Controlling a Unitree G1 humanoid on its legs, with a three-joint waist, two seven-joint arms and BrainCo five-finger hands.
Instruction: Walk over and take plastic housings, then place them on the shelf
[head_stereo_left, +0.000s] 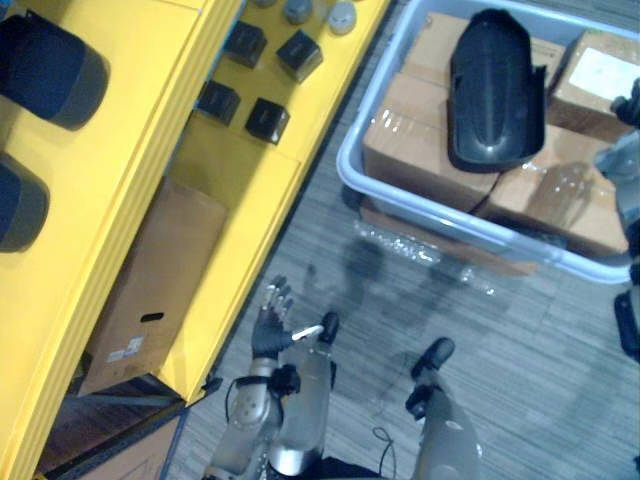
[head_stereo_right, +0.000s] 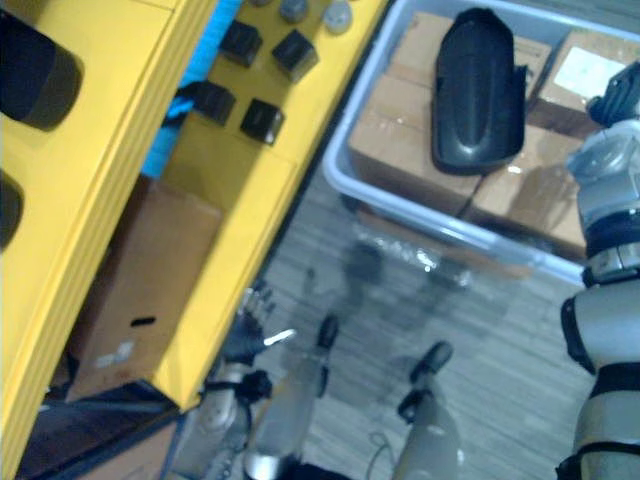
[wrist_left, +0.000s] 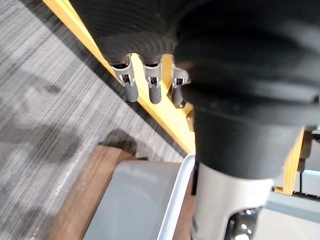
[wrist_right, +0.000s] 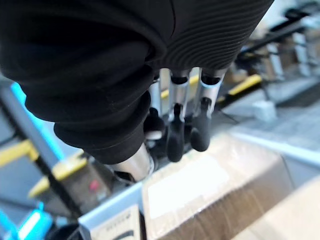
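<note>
The black plastic housing (head_stereo_left: 495, 90) lay on cardboard boxes (head_stereo_left: 415, 145) in the grey bin (head_stereo_left: 420, 205) at upper right. The right hand (wrist_right: 176, 135) hovered over the boxes, fingers half curled and empty. The left hand (head_stereo_left: 272, 325) hung open at lower left, by the yellow shelf (head_stereo_left: 130, 150). Picking up and shelving both looked undone.

Head camera, right eye: shelf and bin layout

A black plastic housing (head_stereo_right: 478, 90) lies on top of cardboard boxes (head_stereo_right: 395, 150) inside a pale bin (head_stereo_right: 355, 105) at the upper right of the frame. A yellow shelf (head_stereo_right: 100, 200) runs down the left side, with small black boxes (head_stereo_right: 262, 120) at top centre and a brown carton (head_stereo_right: 140, 290) at the lower left. The left hand (head_stereo_right: 245, 335), fingers extended, sits just beside the shelf edge at lower centre-left. The right hand (head_stereo_right: 618, 98) is at the right edge, over the bin's end. Grey carpet (head_stereo_right: 500, 340) lies between them.
</note>
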